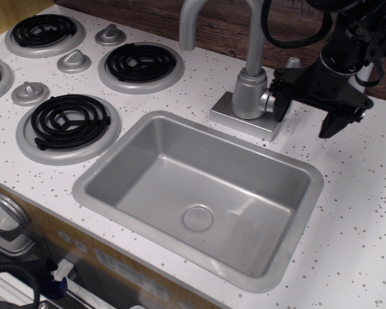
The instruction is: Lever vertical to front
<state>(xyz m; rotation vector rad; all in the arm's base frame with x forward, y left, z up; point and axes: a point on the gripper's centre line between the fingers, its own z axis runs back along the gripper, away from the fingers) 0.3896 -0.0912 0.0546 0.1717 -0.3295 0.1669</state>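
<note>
The lever is a small grey handle on a stubby side pivot to the right of the faucet column. Only its upright tip and the pivot show; the rest is hidden behind my black gripper. The gripper hangs just right of the faucet with its jaws spread wide. One finger is next to the pivot and the other is over the counter. It holds nothing.
The curved spout pipe rises from a square base behind the grey sink. Stove burners and round knobs are at the left. A grey post stands at the back right.
</note>
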